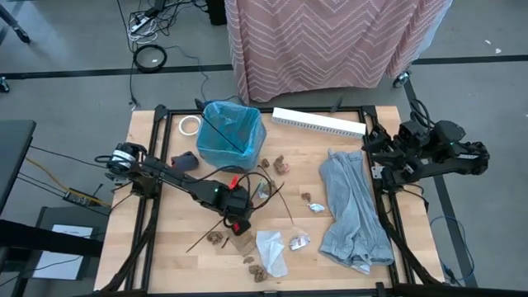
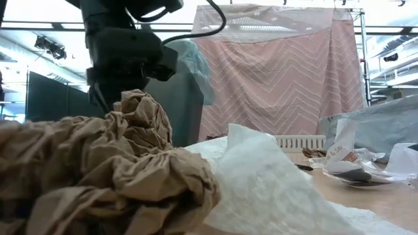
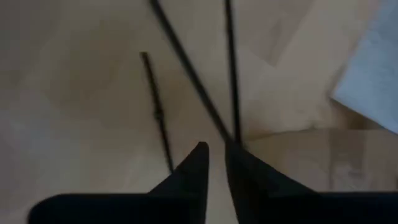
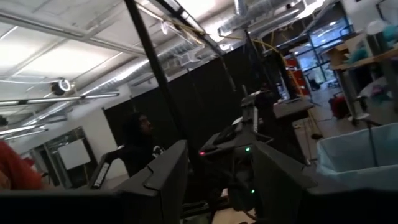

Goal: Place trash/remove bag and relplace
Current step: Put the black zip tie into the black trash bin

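Observation:
My left gripper point(image 1: 239, 221) point(image 3: 216, 149) hovers low over the table's middle, pointing down, its fingers apart by only a narrow gap. Thin dark sticks point(image 3: 189, 71) point(image 1: 285, 198) lie flat on the wood right below it, and two of them converge at one fingertip. Around it lie brown crumpled lumps point(image 1: 217, 238) point(image 2: 98, 170), white tissue point(image 1: 272, 250) point(image 2: 274, 189), a small cardboard piece point(image 1: 244, 242) and crumpled wrappers point(image 1: 299, 241). The bin with its blue bag point(image 1: 231, 134) stands at the far side. My right gripper point(image 1: 378, 162) point(image 4: 221, 162) waits open at the right edge. My left gripper comes from above, pointing down. One fingertip point(image 3: 235, 152) stands at the spot where two sticks meet point(image 3: 231, 138). The sticks lie on the table and run away from the fingers. Whether the fingertip touches them, I cannot tell.
A grey bag point(image 1: 355, 206) lies flat on the table's right half. A long white strip point(image 1: 318, 122) sits at the far edge. A white tape ring point(image 1: 190, 124) and a dark grey-blue lump point(image 1: 183, 161) lie left of the bin. A person shows in the room behind.

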Tool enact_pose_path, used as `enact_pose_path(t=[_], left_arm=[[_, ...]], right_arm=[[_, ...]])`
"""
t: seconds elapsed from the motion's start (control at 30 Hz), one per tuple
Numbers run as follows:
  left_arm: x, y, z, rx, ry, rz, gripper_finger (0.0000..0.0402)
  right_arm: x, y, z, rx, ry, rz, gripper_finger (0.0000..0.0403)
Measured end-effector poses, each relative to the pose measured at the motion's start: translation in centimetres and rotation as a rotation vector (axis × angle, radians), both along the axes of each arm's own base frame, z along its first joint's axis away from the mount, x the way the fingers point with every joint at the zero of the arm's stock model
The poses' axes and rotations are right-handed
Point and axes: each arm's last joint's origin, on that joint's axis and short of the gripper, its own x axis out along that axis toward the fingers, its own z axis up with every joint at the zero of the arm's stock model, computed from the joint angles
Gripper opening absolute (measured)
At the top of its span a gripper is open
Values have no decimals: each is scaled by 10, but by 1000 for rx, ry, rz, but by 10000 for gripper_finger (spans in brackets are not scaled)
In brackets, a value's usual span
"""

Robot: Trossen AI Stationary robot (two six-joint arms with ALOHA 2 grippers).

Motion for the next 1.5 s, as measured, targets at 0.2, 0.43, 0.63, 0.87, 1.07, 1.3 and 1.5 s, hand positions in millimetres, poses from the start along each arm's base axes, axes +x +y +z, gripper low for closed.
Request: enact_pose_path(t=[0.2, 0.43, 0.63, 0.87, 1.07, 1.3, 1.5], left_arm=[[3, 10, 0, 11, 0, 27, 138], [5, 29, -1, 26, 14, 80, 190], [0, 38, -17, -14, 17, 107, 194], [-6, 38, -29, -49, 8, 134, 191], [-5, 39, -33, -5, -42, 112, 100], [-5, 40, -34, -35, -59, 142, 6], [0, 28, -14, -123, -71, 130, 2]], right_arm=[[0, 1, 0, -7, 0, 28, 170], [0, 1, 0, -13, 1, 46, 171], [0, 1, 0, -13, 1, 46, 171], [0, 1, 0, -13, 2, 46, 171], [0, 1, 0, -13, 2, 46, 169], [0, 1, 0, -13, 2, 46, 169], [0, 1, 0, -17, 2, 44, 169]])
